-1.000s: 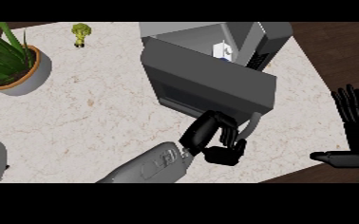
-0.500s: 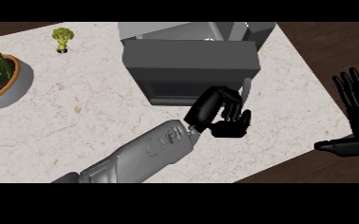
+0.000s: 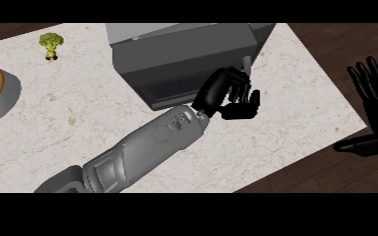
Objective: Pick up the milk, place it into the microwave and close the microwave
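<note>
Microwave (image 3: 188, 55) door now swung nearly shut since half a second ago, milk hidden from view, left hand (image 3: 230, 96) fingers curled by the door's handle edge, right hand (image 3: 365, 105) resting open off the counter (image 3: 74, 105), broccoli (image 3: 50, 44) far from the fingers.

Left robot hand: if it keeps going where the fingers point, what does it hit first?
The microwave door: the left robot hand is already at its handle, fingers curled by it. Contact unclear from this angle.
</note>
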You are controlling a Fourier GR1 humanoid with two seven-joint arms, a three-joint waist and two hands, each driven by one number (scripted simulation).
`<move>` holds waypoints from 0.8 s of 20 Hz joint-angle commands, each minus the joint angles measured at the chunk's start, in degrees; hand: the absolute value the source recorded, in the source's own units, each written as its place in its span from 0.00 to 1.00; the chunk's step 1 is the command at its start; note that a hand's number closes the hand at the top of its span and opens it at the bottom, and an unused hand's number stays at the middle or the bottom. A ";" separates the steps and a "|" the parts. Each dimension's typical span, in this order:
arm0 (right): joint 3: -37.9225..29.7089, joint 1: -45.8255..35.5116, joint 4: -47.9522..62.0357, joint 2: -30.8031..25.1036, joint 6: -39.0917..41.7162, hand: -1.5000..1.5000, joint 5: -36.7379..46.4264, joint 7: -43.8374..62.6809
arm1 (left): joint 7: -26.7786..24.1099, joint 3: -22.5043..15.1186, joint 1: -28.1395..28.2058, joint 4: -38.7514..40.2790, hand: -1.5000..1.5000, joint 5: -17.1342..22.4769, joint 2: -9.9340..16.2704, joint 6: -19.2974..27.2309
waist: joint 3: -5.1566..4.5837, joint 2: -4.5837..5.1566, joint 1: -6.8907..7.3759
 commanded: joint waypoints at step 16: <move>7.26 -6.07 -9.17 -4.53 12.76 1.00 -2.44 4.67 | -0.90 1.40 -7.56 5.29 1.00 5.40 -0.81 3.15 | 0.05 0.70 -3.49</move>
